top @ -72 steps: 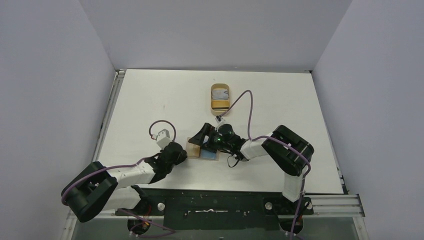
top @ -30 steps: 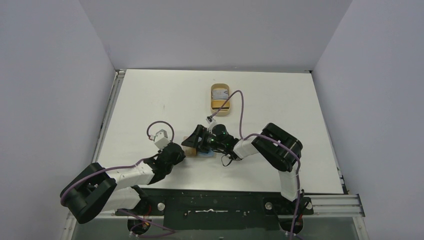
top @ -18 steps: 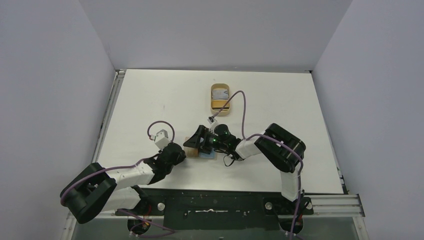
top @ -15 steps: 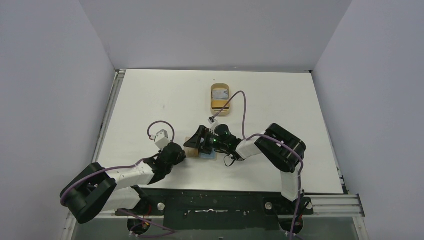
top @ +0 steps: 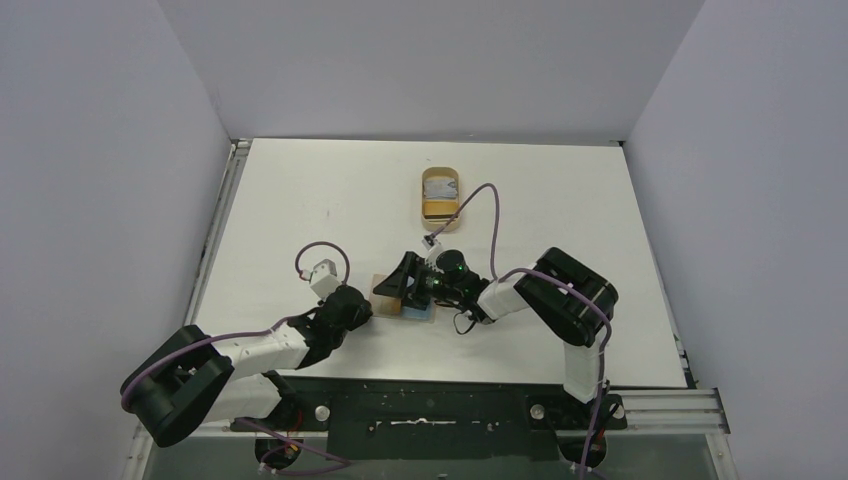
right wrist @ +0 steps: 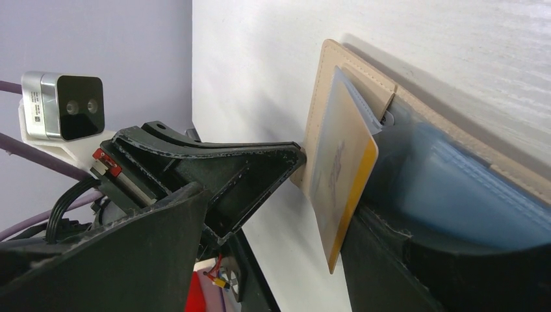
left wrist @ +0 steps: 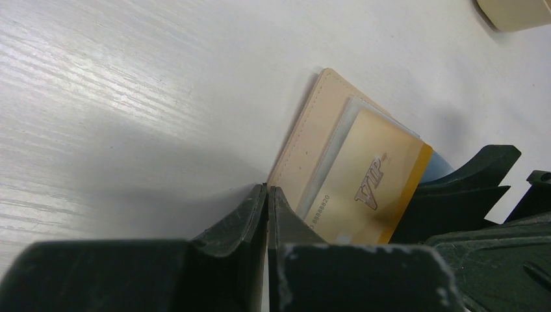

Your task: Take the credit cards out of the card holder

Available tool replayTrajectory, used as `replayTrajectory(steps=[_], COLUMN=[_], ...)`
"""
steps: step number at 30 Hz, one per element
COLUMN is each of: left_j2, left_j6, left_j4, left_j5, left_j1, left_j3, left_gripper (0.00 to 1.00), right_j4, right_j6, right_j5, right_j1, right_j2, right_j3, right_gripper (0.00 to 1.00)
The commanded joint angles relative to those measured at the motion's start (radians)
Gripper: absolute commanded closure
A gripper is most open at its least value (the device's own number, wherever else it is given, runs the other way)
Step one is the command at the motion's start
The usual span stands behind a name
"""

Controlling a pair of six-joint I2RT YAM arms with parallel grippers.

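gold cc (left wrist: 367, 188) partly out of card holder (left wrist: 310, 130)

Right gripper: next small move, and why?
Probably close the right gripper on the gold VIP card: it stands tilted, partly out of the card holder, between its open jaws, while the shut left gripper sits at the holder's edge.

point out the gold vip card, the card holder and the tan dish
gold vip card (left wrist: 366, 181): left wrist, printed face
card holder (left wrist: 312, 131): left wrist, bare beige panel
tan dish (top: 436, 211): top external, bare floor
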Motion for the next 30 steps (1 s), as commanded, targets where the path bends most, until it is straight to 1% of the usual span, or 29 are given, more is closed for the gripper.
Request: replayTrajectory(steps=[1, 7, 12, 16, 23, 26, 27, 30], left_j2=[0.005, 0.006, 0.004, 0.003, 0.007, 0.007, 0.007, 0.01], left_j6=[-0.001, 0.0, 0.0, 0.001, 0.002, 0.003, 0.004, 0.004], left_j4=[0.009, 0.01, 0.008, 0.007, 0.004, 0.004, 0.004, 0.003], left_j5=[0.001, 0.001, 0.002, 0.001, 0.004, 0.004, 0.005, 0.005], left_j1=[-0.005, -0.005, -0.004, -0.005, -0.005, -0.004, -0.004, -0.004], left_j3=[0.019, 0.018, 0.019, 0.02, 0.025, 0.026, 0.027, 0.029], left_gripper=[1.0, 1.0, 1.0, 1.0, 1.0, 1.0, 1.0, 1.0], right_j4=[0.086, 0.073, 0.046, 0.051, 0.07, 0.08, 0.083, 0.088], right_j6=[0.002, -0.007, -0.022, -0.033, -0.037, -0.035, -0.037, -0.04], right_j5=[-0.014, -0.016, -0.02, -0.023, -0.026, -0.026, -0.026, -0.029], right_j1=[-0.006, -0.016, -0.028, -0.038, -0.051, -0.055, -0.057, -0.067], right_j2=[-0.058, -0.074, -0.089, -0.096, -0.073, -0.066, -0.065, -0.063], right_j3=[-0.008, -0.025, -0.046, -0.069, -0.095, -0.109, -0.115, -0.13], right_gripper=[0.3, 0.31, 0.34, 0.4, 0.56, 0.58, 0.6, 0.71])
